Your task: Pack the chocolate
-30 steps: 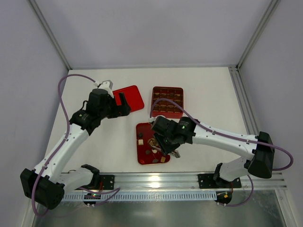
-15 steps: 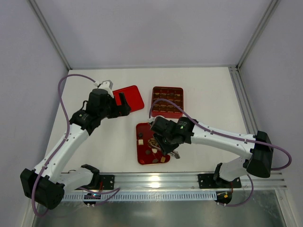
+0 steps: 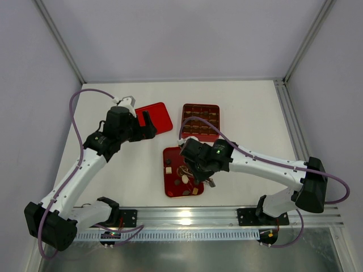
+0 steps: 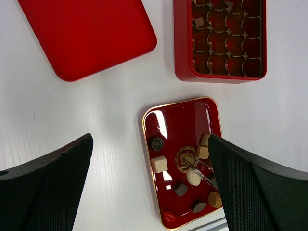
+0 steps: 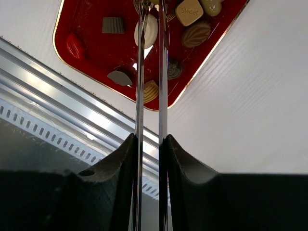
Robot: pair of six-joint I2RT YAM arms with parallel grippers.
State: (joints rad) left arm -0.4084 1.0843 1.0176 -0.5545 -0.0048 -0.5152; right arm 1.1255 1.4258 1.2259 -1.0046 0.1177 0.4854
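Several small chocolate pieces lie in a flat red tray (image 3: 172,191), among them a cream square (image 4: 159,163), a cream round (image 4: 193,177) and a tan square marked "Sweet" (image 5: 188,12). My right gripper (image 3: 195,170) is shut on metal tweezers (image 5: 151,72). The tweezer tips (image 4: 190,160) reach a tan piece on the tray's round gold emblem. I cannot tell whether the tips are pinching it. My left gripper (image 3: 148,126) is open and empty, high above the table beside a flat red lid (image 3: 156,116).
A square red box (image 3: 200,121) with brown grid compartments stands just beyond the tray, and a few pieces sit in its far cells (image 4: 198,21). The metal rail (image 3: 187,218) runs along the table's near edge, close to the tray.
My right gripper with the tweezers has shifted slightly over the tray. The left arm has not moved.
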